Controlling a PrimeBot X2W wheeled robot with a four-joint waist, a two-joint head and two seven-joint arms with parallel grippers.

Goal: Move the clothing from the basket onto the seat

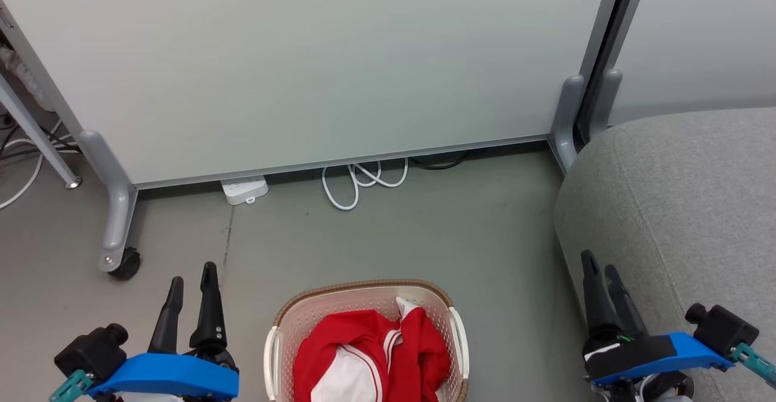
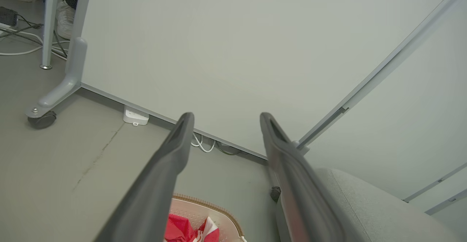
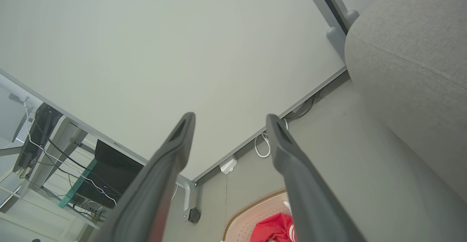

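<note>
When you check the left gripper [image 1: 193, 274]: fingers spread apart, nothing in them, hovering left of the basket [image 1: 364, 285].
Right gripper [image 1: 598, 262]: same deal, fingers apart and empty, by the seat's [image 1: 679, 208] rounded corner; can't tell if it touches.
Clothing [image 1: 370, 353]: red-and-white heap bunched inside the basket, between your grippers.
Seat: grey, right of the basket.
Floor [image 1: 424, 238]: looped white cable [image 1: 357, 180] near the partition [image 1: 303, 56].

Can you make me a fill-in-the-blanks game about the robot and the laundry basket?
The clothing in the basket is mostly ____.
The left claw and right claw are both wide ____.
The grey seat stands on the robot's ____ side.
Missing words: red, open, right.
</note>
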